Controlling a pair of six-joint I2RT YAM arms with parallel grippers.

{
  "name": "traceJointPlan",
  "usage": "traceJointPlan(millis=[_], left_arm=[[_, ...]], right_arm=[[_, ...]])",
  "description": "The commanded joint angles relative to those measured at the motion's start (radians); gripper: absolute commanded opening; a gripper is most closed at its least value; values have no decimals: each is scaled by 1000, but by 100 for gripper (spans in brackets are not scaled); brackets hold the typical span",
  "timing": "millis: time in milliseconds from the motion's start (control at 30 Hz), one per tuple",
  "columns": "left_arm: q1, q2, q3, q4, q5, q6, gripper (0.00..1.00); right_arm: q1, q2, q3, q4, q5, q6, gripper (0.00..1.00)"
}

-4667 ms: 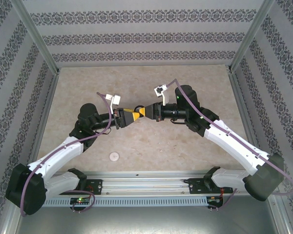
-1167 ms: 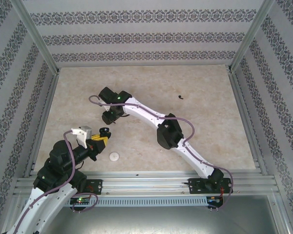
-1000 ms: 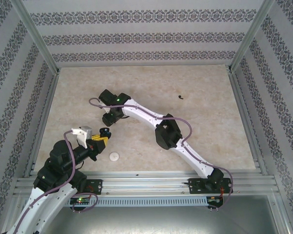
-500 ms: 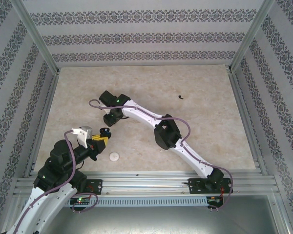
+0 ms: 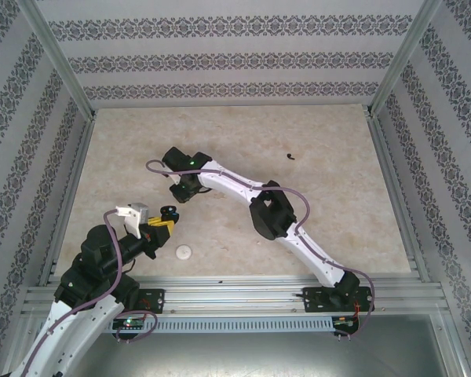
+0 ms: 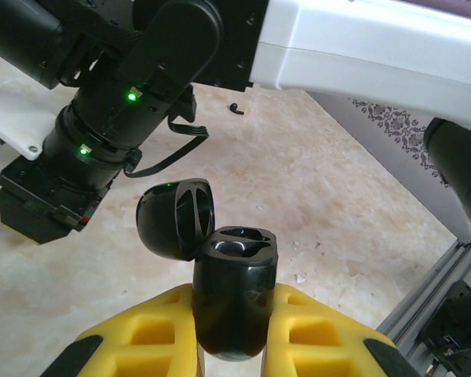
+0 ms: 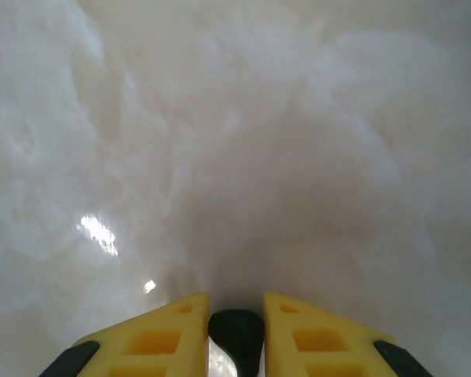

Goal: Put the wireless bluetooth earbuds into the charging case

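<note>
Marbled table [image 5: 337, 212] between patterned walls [image 5: 235, 59] holds black earbud [image 5: 291, 156].

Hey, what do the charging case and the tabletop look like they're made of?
Charging case: likely hard plastic, glossy black; smooth moulded curves with soft reflections on the open lid.
Tabletop: beige, stone-patterned with pale veining and a slight sheen, perhaps laminate or polished stone; the look alone cannot settle which.
</note>
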Motion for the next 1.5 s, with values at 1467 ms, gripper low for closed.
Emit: traceJointPlan(millis=[1467], left_arm=[[-13, 540, -28, 1003, 428, -66, 0]], right_arm=[[40, -1402, -1280, 914, -130, 216, 21]])
